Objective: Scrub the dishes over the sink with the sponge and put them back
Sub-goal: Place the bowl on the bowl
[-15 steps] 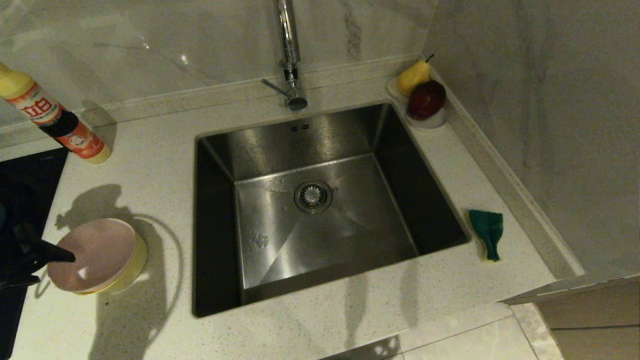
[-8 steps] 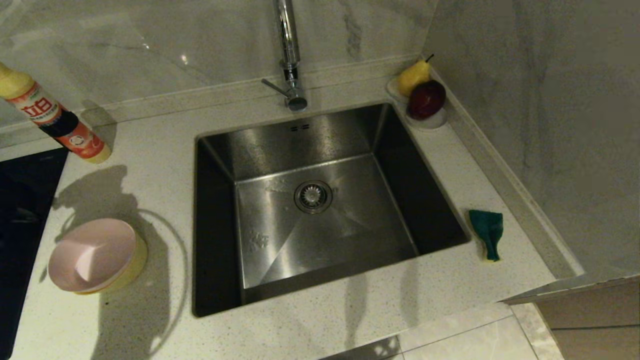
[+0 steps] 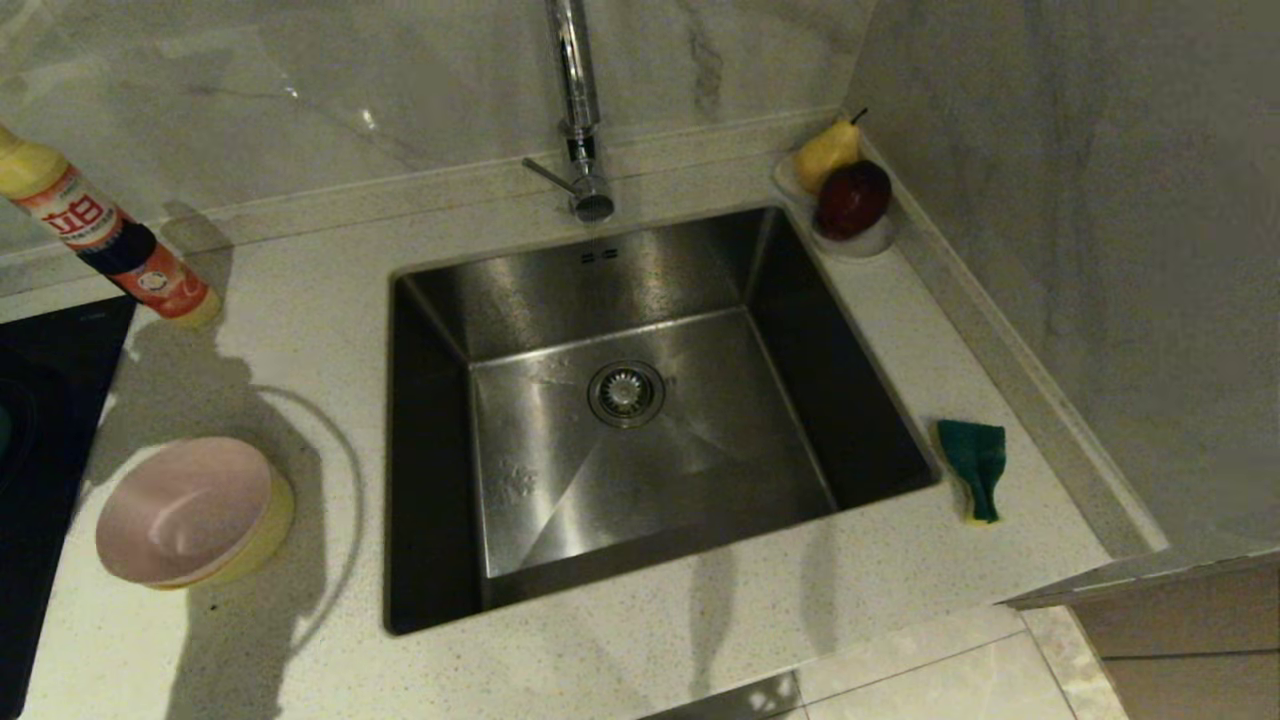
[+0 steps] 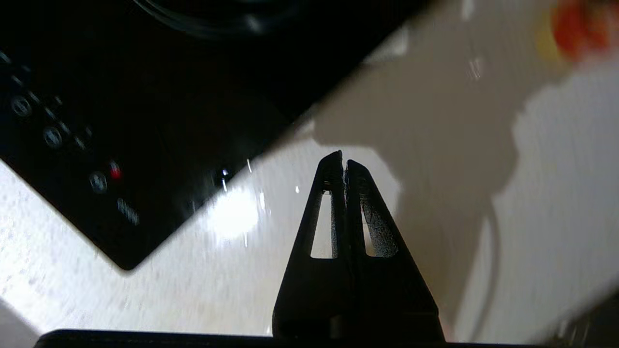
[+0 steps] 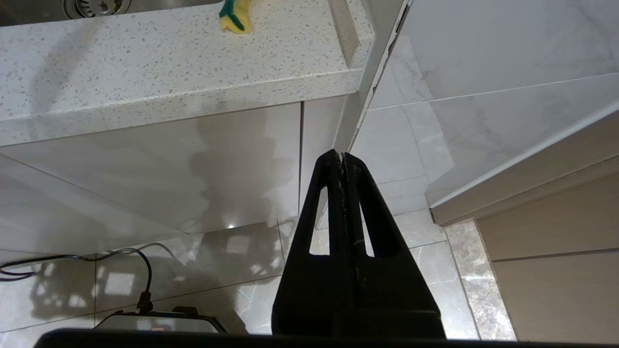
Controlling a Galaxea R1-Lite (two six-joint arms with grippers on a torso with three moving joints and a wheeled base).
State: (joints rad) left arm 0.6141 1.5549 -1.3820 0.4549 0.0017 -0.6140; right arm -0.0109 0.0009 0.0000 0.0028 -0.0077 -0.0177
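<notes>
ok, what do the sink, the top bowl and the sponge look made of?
Sink: brushed stainless steel, judging by the grey sheen and streaked reflections. Pink bowl, nested in a yellow bowl: likely matte plastic, with an even colour and soft highlight. Sponge: yellow foam under a dark green scouring layer, bent out of shape.

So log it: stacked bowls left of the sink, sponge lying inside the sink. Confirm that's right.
Not quite. The sponge is not inside the sink; the head view shows it lying on the countertop to the sink's right. The stacked bowls do sit left of the sink, pink one on top.
</notes>
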